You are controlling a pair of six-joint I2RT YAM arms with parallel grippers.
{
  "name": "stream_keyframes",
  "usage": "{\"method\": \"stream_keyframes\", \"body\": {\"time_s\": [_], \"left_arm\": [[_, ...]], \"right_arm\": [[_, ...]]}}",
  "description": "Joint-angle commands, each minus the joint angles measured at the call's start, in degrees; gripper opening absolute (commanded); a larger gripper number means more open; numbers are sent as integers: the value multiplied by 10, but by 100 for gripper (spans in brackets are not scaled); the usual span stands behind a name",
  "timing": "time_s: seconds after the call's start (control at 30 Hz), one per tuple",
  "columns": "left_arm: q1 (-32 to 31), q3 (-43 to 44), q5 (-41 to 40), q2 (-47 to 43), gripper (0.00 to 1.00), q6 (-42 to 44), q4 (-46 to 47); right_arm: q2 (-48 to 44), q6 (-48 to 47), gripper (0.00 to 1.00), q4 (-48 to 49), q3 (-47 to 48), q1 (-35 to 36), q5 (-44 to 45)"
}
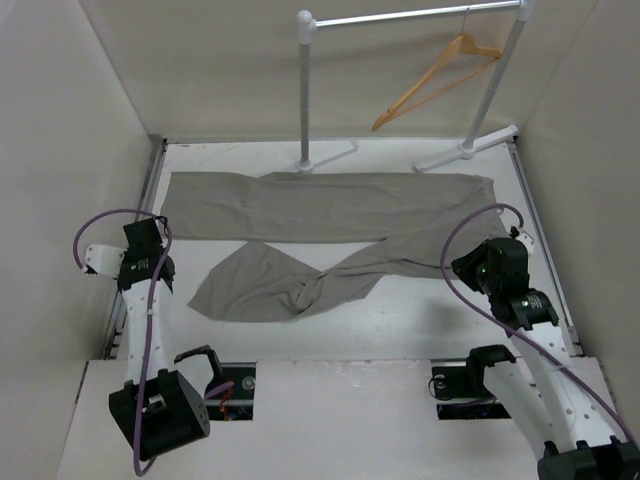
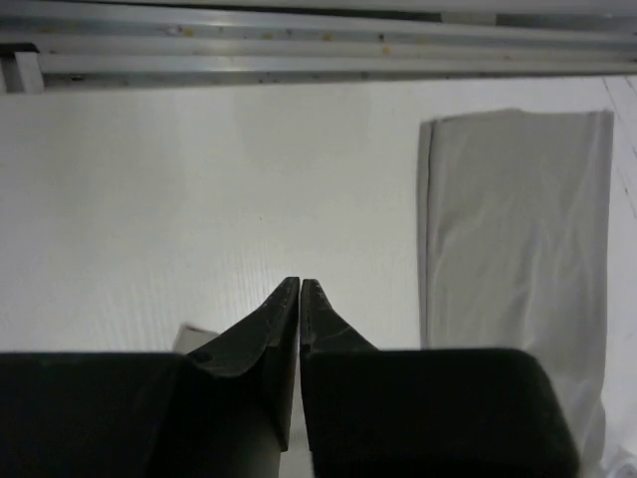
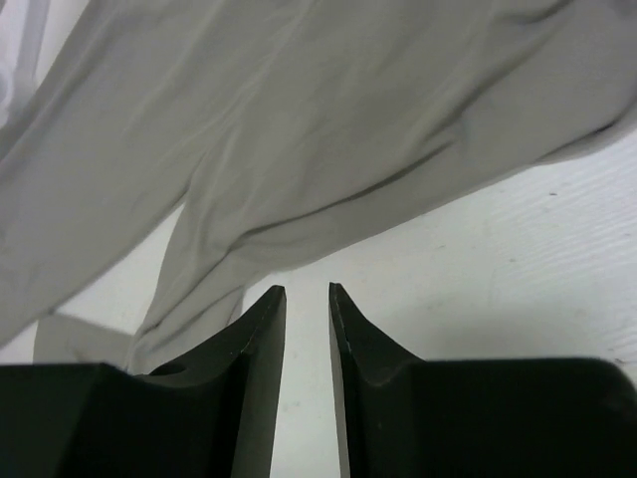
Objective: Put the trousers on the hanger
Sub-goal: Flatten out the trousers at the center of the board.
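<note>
Trousers [image 1: 330, 205] – x1, only garment here – lie spread on the white surface [image 1: 420, 320]. One leg is flat and straight across the far side, the other doubled back toward the near left w/ a twist mid-length. Prob laid out like that so an edge is easy to pinch. Clothes rail [image 1: 410, 17], x1, stands at the back, feet just beside the far leg. Hanger [image 1: 435, 85], x1, hangs off the rail's right end, tilted and well apart from the cloth. So trousers not on it yet, task barely begun imo. Arms x2, one at each end of the garment, which looks like a setup for a two-point lift. Left arm [image 1: 140, 262]: left jaws closed tight, nothing btwn them, over bare surface w/ the cloth's end off to one side. Right arm [image 1: 505, 272]: right jaws a narrow gap apart, gripping nothing, tips at the cloth's near edge.
</note>
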Motion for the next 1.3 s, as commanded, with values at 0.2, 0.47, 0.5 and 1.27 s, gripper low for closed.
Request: {"method": "stream_keyframes", "body": {"time_s": [0.2,0.47,0.5,1.27], "left_arm": [[-41,-119,80,-12,47,25,-8],[-44,-175,103,23,49,-2,3],[-44,-184,106,30,49,-4,19],[11,-59,84,-13,0,67,37]], "right_arm": [[4,2,48,4,-1,-6,2],[6,5,51,4,-1,28,0],[7,5,51,3,1,31,2],[54,7,66,2,17,-53,58]]}}
